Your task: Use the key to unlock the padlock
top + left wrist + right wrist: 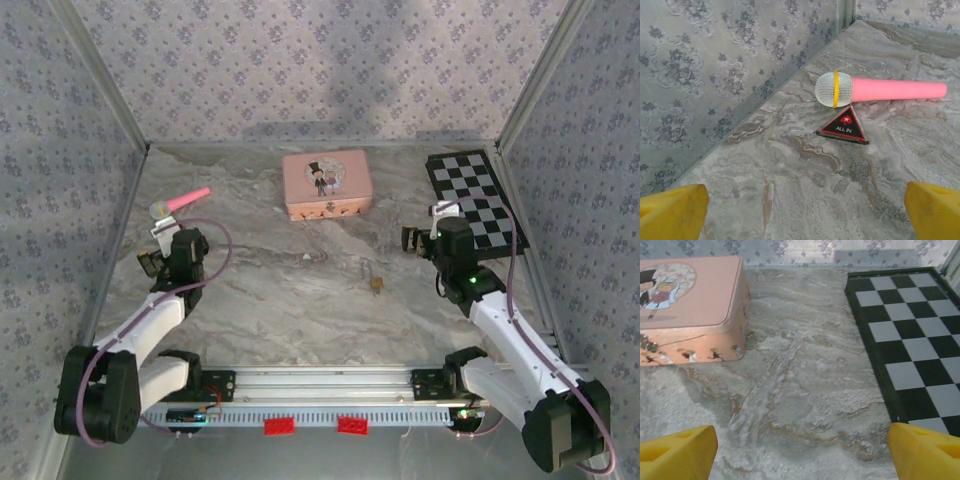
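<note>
Centre-right in the overhead frame, a brass padlock lies untouched.
Lower left of the right gripper, which gapes empty like the left gripper; long axis near vertical, shackle uppermost.

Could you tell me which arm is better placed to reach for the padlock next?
Probably the right. The right gripper hangs open close to the padlock, which lies mid-table; the left gripper, also open, sits farther off, facing the pink microphone.
</note>
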Tool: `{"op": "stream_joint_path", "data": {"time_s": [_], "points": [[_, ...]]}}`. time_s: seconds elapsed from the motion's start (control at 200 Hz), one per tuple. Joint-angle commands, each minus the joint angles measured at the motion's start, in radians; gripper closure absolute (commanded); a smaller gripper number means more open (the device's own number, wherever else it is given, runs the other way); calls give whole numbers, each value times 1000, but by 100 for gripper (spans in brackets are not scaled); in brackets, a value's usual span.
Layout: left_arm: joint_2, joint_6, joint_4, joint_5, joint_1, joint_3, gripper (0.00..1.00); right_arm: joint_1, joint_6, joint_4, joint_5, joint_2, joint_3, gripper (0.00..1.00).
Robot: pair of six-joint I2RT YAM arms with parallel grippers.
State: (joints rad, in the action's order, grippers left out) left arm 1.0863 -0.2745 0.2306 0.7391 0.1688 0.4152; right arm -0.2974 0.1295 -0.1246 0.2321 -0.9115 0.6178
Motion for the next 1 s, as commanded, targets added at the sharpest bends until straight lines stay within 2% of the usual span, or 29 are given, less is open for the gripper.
{"op": "stream_joint_path", "data": {"time_s": [0.0, 0.085, 0.17, 0.225, 0.355, 0.425, 0.46, 0.505, 0.53, 0.575, 0.63, 0.679, 0.699, 0.739, 0.789, 0.994], "points": [[38, 143, 168, -159, -26, -21, 0, 32, -27, 95, 48, -4, -47, 10], [85, 204, 311, -288, -35, -74, 0, 76, -26, 187, 56, -8, -112, 10], [153, 242, 403, -322, -38, -90, 0, 131, -10, 248, 57, -16, -162, 10], [169, 258, 402, -356, -42, -78, 0, 158, -16, 287, 72, -23, -186, 10], [229, 318, 532, -436, -53, -90, 0, 177, -47, 367, 77, -52, -226, 10], [278, 348, 558, -520, -54, -71, 0, 177, -75, 386, 73, -74, -225, 10], [325, 354, 622, -563, -61, -78, 0, 176, -86, 408, 78, -88, -228, 10], [382, 345, 730, -524, -62, -96, 0, 178, -88, 433, 83, -109, -234, 10], [383, 317, 719, -507, -75, -100, 0, 178, -90, 448, 84, -121, -237, 10], [396, 281, 716, -582, -123, -99, 0, 177, -96, 476, 83, -143, -244, 10], [465, 284, 753, -606, -132, -74, 0, 177, -105, 520, 82, -171, -257, 10], [440, 284, 589, -653, -144, -20, 0, 178, -110, 568, 84, -204, -273, 10], [438, 271, 574, -675, -162, -6, 0, 178, -113, 583, 83, -217, -277, 10], [462, 248, 617, -681, -180, -8, 0, 180, -126, 600, 81, -240, -275, 10], [446, 244, 562, -680, -183, 4, 0, 181, -142, 620, 78, -265, -273, 10], [449, 246, 581, -678, -182, -1, 0, 179, -206, 715, 37, -349, -274, 10]]}}
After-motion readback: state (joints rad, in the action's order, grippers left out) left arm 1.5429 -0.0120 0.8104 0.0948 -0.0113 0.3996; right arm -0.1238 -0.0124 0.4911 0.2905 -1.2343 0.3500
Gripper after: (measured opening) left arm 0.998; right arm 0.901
